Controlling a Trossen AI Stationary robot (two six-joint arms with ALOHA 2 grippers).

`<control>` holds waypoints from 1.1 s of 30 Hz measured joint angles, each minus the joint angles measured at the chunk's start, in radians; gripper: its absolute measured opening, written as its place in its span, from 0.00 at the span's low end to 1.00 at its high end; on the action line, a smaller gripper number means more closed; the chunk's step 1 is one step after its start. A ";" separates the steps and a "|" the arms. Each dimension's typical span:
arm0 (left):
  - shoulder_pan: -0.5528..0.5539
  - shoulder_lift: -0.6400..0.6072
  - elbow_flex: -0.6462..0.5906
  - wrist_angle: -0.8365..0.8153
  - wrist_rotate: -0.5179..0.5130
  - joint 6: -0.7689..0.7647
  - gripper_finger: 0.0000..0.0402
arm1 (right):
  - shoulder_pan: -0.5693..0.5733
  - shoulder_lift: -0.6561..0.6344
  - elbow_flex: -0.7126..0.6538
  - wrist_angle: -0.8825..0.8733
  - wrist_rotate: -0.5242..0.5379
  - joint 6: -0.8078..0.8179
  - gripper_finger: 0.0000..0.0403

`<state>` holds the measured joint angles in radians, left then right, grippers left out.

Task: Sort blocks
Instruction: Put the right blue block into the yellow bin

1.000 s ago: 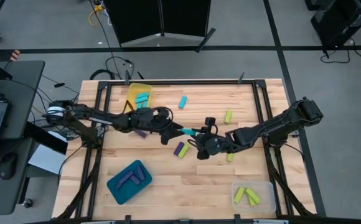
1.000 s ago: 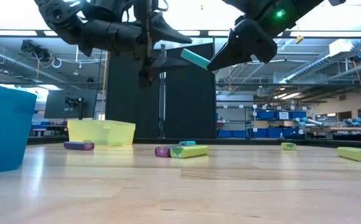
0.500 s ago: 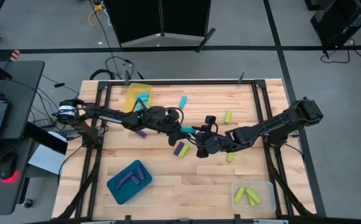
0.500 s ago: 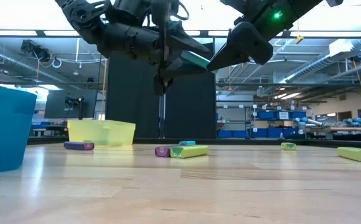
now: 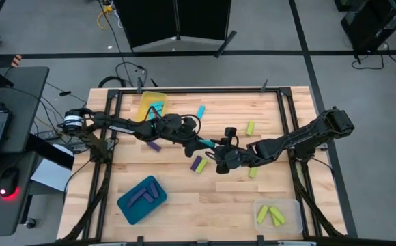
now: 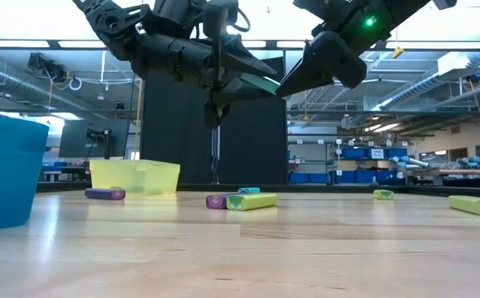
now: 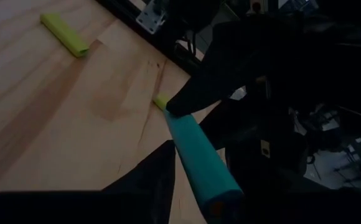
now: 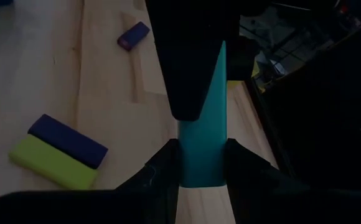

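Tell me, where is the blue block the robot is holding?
The cyan block is up in the air above the table's middle, between the left gripper and right gripper.

Left arm: reaches in from the desk's left edge, stretched low toward the middle, wrist angled down to the centre.
Left end effector (image 5: 201, 143): raised above the desk's middle, fingers closing in on one end of a cyan block (image 6: 261, 82).
Right arm: comes from the right edge, elbow bent, forearm running to the centre.
Right end effector (image 5: 216, 147): tip to tip with the left one, fingers clamped on that block's other end.
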<state>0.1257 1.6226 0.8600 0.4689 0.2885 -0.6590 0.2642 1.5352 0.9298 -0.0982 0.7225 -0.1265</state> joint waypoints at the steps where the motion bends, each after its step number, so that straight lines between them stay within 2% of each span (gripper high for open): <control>1: 0.003 0.000 0.000 -0.002 0.002 0.001 0.37 | 0.000 0.000 0.000 0.000 -0.001 0.000 0.26; 5: 0.012 0.000 0.000 -0.019 0.004 0.024 0.33 | -0.001 0.000 0.000 -0.003 -0.002 0.001 0.26; 10: 0.018 0.000 0.000 -0.033 0.003 0.067 0.19 | -0.001 0.000 0.000 -0.004 0.003 0.000 0.26; 11: 0.020 0.000 0.000 -0.042 0.002 0.106 0.16 | 0.000 0.000 0.000 0.000 -0.002 0.007 0.24; 13: 0.020 0.001 -0.001 -0.047 0.021 0.167 0.16 | 0.000 0.000 0.001 0.002 -0.002 0.004 0.22; 16: 0.019 -0.007 -0.001 -0.084 0.030 0.248 0.16 | 0.002 0.000 0.001 0.001 -0.007 0.002 0.26; 18: 0.019 -0.026 0.000 -0.120 0.002 0.300 0.16 | 0.010 0.000 0.001 0.001 0.031 0.000 0.28; 22: 0.018 -0.111 0.000 -0.255 -0.118 0.400 0.16 | 0.053 -0.008 0.000 0.001 0.263 -0.015 0.31; 24: 0.018 -0.180 0.000 -0.360 -0.177 0.440 0.16 | 0.075 -0.029 0.000 -0.008 0.344 -0.034 0.32; 29: 0.018 -0.370 0.000 -0.643 -0.441 0.515 0.16 | 0.103 -0.083 0.000 -0.032 0.362 0.012 0.32; 31: 0.027 -0.437 -0.026 -0.697 -0.548 0.527 0.16 | 0.102 -0.098 0.000 -0.037 0.356 0.051 0.31; 33: 0.052 -0.496 -0.084 -0.704 -0.590 0.523 0.16 | 0.100 -0.105 0.000 -0.054 0.354 0.081 0.30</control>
<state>0.1782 1.1269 0.7756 -0.2348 -0.3019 -0.1360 0.3647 1.4300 0.9300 -0.1520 1.0761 -0.0459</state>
